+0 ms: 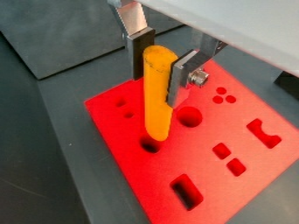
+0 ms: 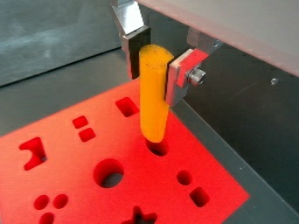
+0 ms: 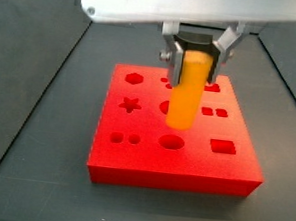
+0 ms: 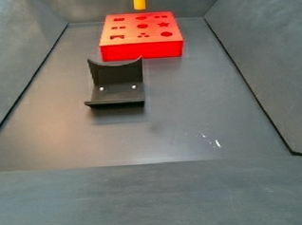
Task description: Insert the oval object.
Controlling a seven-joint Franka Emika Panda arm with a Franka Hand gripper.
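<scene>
My gripper (image 1: pixel 162 63) is shut on the oval object (image 1: pixel 158 92), a smooth orange-yellow peg that it holds upright by its upper end. The peg hangs over the red block (image 1: pixel 128 175), which has several shaped holes. In both wrist views the peg's lower end stands right at a small dark hole (image 2: pixel 159 150); whether it has entered I cannot tell. A side view shows the gripper (image 3: pixel 194 47), the peg (image 3: pixel 184 92) and the block (image 3: pixel 172 161). The far side view shows only the peg's lower part (image 4: pixel 140 0) above the block (image 4: pixel 143 43).
The dark L-shaped fixture (image 4: pixel 115 83) stands on the dark floor in front of the red block. Sloping dark walls (image 4: pixel 25 83) bound the floor on both sides. Other holes in the block include a round one (image 2: pixel 108 175) and a star (image 3: pixel 130 104).
</scene>
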